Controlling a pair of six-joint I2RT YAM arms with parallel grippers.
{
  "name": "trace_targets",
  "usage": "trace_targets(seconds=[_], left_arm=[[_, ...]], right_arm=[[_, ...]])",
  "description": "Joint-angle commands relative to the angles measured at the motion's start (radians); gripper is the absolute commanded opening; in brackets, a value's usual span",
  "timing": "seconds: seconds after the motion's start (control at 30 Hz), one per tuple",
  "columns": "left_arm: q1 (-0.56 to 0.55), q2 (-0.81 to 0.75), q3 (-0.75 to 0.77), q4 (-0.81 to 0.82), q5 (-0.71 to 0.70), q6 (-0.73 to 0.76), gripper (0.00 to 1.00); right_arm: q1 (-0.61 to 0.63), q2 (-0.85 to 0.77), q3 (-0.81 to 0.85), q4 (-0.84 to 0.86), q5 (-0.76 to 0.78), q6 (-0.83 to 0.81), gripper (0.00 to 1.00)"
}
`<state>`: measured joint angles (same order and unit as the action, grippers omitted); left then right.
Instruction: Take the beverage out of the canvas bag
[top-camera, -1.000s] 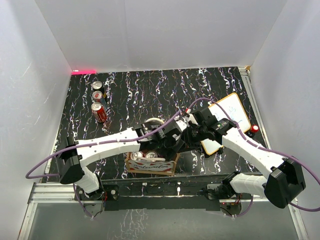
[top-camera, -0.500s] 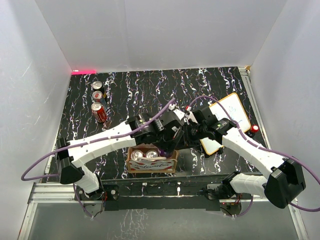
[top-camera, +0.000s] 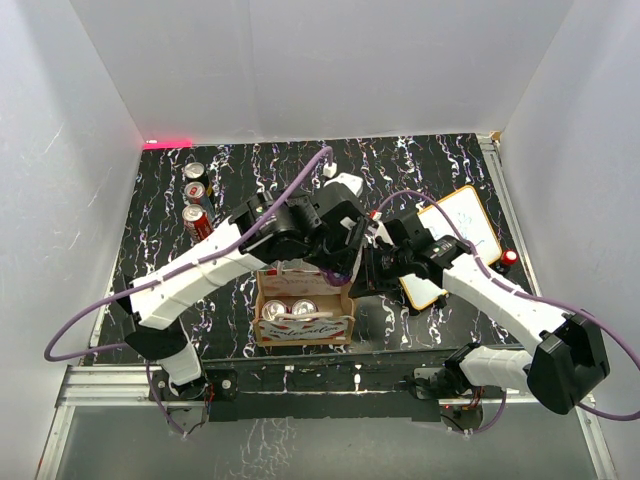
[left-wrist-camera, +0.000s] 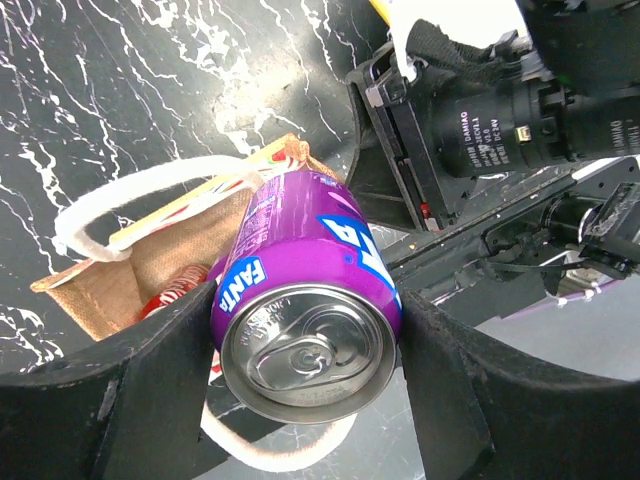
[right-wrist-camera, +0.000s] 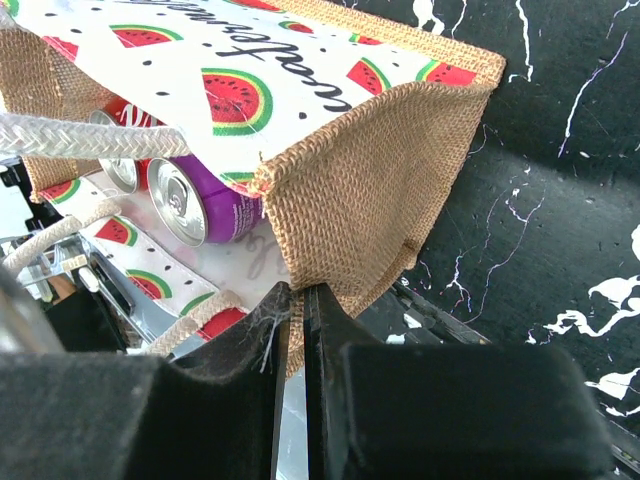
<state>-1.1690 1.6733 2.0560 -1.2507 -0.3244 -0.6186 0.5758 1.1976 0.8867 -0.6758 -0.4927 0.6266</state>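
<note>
Left gripper (left-wrist-camera: 305, 310): both black fingers clamped on the sides of a purple Fanta drink can (left-wrist-camera: 292, 268), silver top toward the wrist camera. The can hangs above one corner of the small tan woven canvas bag with cream rope handles (left-wrist-camera: 150, 262); to my eye it is out of the mouth and not touching the fabric. Right gripper (right-wrist-camera: 297, 300): fingers pressed together on the bag's woven rim at its near corner, pinning it. Overhead, the bag (top-camera: 305, 328) sits low-centre of the frame on the black marbled table (top-camera: 420, 180), two silver can tops (top-camera: 289, 309) showing inside. Three more cans (top-camera: 195, 195) stand in a row at upper left; an orange-framed whiteboard (top-camera: 458, 228) lies at right. I judge the step as lift-out, nearly finished. Next move calls for carrying the can sideways off the bag, clear of the rope handles, lowering it upright onto open table and only then parting the fingers, with the right pinch let go before that.
</note>
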Motion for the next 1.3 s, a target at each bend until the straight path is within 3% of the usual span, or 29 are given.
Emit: trace_targets(seconds=[0.0,0.47,0.63,0.9,0.97,1.03,1.13,1.27], left_arm=[[0.012,-0.043,0.128,-0.069,-0.078,0.001,0.00],[0.029,-0.285,0.090,-0.068,-0.464,-0.090,0.00],[0.029,-0.366,0.033,0.045,-0.461,-0.025,0.00],[0.034,-0.318,0.033,-0.022,-0.549,-0.081,0.00],[0.055,-0.289,0.007,0.008,-0.540,-0.063,0.00],[0.142,-0.254,-0.016,0.053,-0.473,-0.023,0.00],[0.386,-0.193,-0.035,0.113,-0.262,0.003,0.00],[0.539,-0.091,-0.014,0.194,-0.182,0.008,0.00]], right_arm=[[-0.002,0.022,0.036,0.038,0.061,-0.039,0.12],[-0.003,0.031,0.073,-0.012,0.075,-0.097,0.12],[-0.002,0.033,0.082,-0.033,0.071,-0.114,0.12],[-0.002,0.039,0.133,-0.048,0.091,-0.180,0.13],[-0.004,0.040,0.153,-0.054,0.107,-0.210,0.18],[-0.003,0.041,0.175,-0.053,0.126,-0.247,0.25],[-0.002,0.055,0.223,-0.059,0.134,-0.301,0.38],[-0.003,0.066,0.268,-0.038,0.111,-0.333,0.52]])
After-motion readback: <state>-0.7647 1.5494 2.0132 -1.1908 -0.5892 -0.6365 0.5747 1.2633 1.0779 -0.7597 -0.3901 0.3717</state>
